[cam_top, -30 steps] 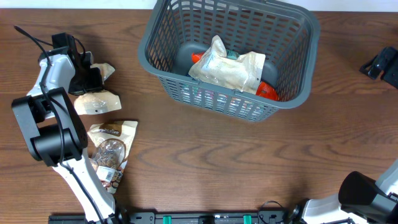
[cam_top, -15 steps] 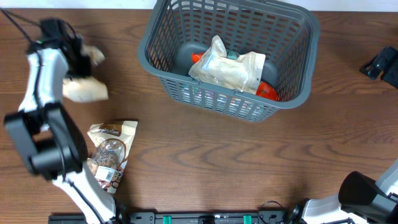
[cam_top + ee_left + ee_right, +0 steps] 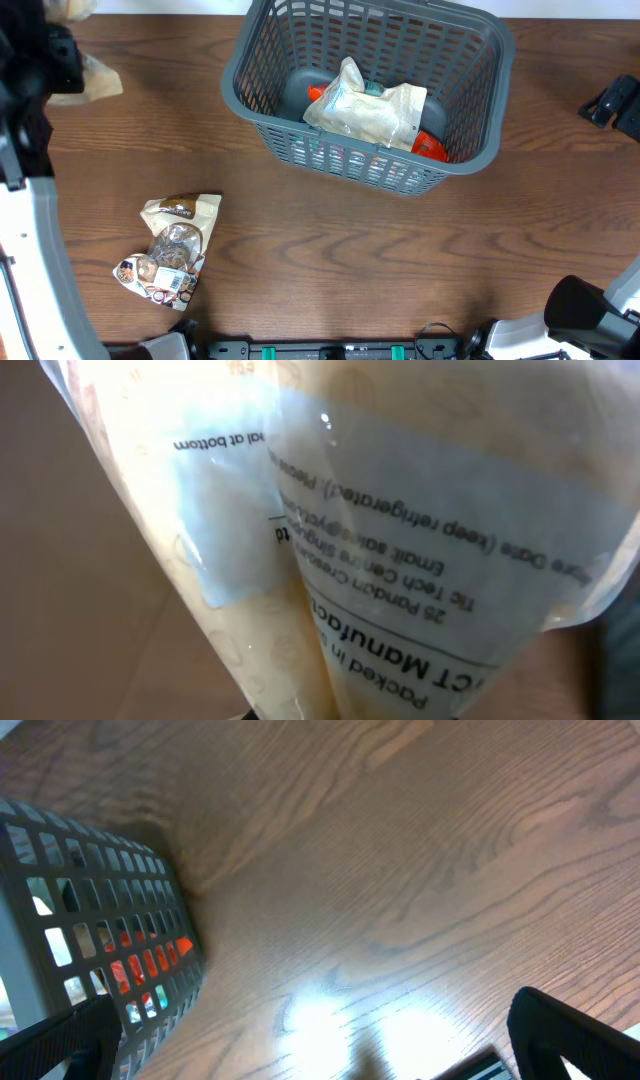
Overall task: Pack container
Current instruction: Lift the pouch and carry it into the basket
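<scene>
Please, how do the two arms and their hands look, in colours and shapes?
The left arm and right arm have white links; the right shows a round black joint. The left hand, the right hand and its fingers are black.

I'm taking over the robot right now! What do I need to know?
Left gripper: shut on a pale pouch, held up off the table.
Right gripper: open, empty, near the basket.
Done: white packets and an orange item lie in the basket.
Left to do: put the pouch in, then the snack bag lying on the table.
</scene>
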